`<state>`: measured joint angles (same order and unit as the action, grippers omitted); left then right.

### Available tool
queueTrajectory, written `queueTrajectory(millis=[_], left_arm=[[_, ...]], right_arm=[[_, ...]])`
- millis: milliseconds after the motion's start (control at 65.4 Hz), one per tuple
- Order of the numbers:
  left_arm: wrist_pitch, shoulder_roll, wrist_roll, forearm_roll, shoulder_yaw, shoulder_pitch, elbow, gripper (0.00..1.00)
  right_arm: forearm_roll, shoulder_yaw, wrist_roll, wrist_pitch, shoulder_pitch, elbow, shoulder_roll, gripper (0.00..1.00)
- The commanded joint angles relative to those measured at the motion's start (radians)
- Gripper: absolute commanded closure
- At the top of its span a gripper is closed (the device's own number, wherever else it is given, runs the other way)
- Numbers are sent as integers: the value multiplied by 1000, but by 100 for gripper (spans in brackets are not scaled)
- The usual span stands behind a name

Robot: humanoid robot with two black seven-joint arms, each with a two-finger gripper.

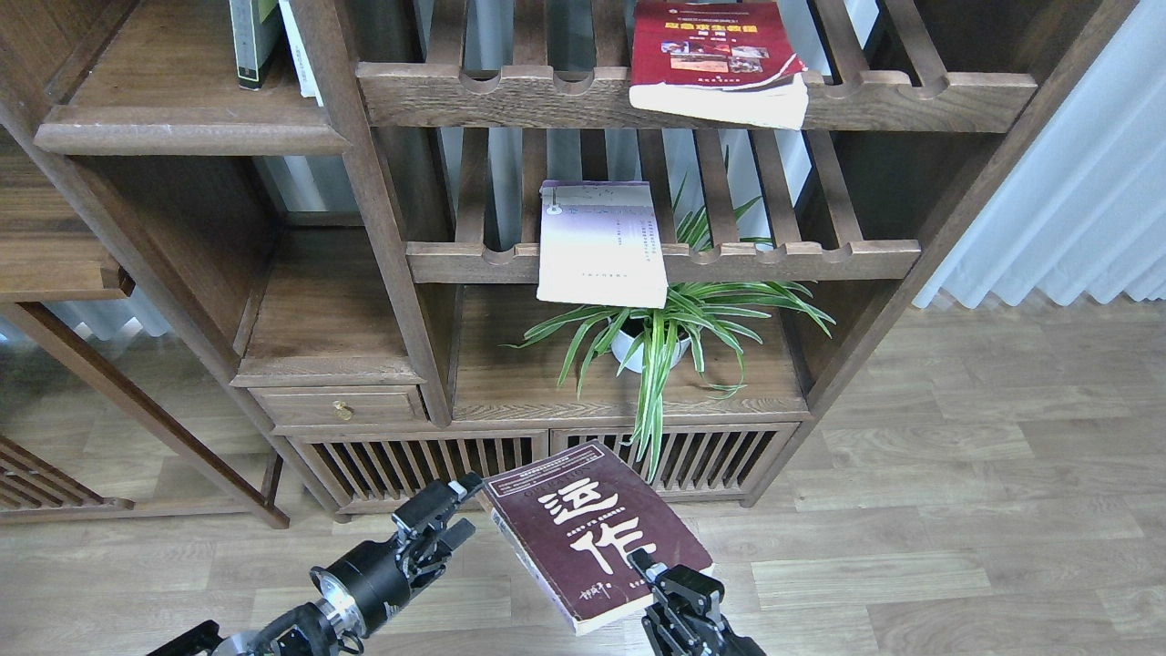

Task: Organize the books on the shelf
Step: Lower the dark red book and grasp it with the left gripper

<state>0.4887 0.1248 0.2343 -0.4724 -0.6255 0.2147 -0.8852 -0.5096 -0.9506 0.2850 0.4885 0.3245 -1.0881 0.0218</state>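
Observation:
My right gripper (654, 572) is shut on the lower edge of the dark maroon book (592, 533) and holds it tilted, low in front of the cabinet doors. My left gripper (453, 513) is open, with its fingertips at the book's upper left corner. The red book (715, 55) lies on the top slatted rack. The white book with the lavender top (601, 246) lies on the middle slatted rack and overhangs its rail. The solid shelf board (182, 109) is at the upper left, with two upright books (260, 41) at its right end.
A potted spider plant (660, 337) stands on the cabinet top under the middle rack. The slatted cabinet doors (410, 465) are just behind the held book. A small drawer (342, 405) is at the left. A white curtain (1075, 182) hangs at the right.

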Motion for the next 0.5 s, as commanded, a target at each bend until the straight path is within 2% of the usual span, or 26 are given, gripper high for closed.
queueTrajectory(millis=[0, 260, 321, 397, 489], left_arm=[[0, -5, -4, -2, 35, -5, 14, 2], [0, -30, -12, -5, 30, -6, 45, 0], [0, -40, -53, -3, 32, 2, 52, 1], [0, -40, -73, 5, 35, 3, 52, 3], [0, -39, -76, 6, 39, 0, 51, 9]], right_arm=[[2, 4, -1, 0, -1, 1, -8, 92], [3, 27, -1, 0, 2, -1, -11, 92], [5, 33, -1, 0, 4, -1, -19, 92], [17, 35, 0, 0, 7, 1, -20, 92], [32, 35, 0, 0, 11, 1, -22, 92]])
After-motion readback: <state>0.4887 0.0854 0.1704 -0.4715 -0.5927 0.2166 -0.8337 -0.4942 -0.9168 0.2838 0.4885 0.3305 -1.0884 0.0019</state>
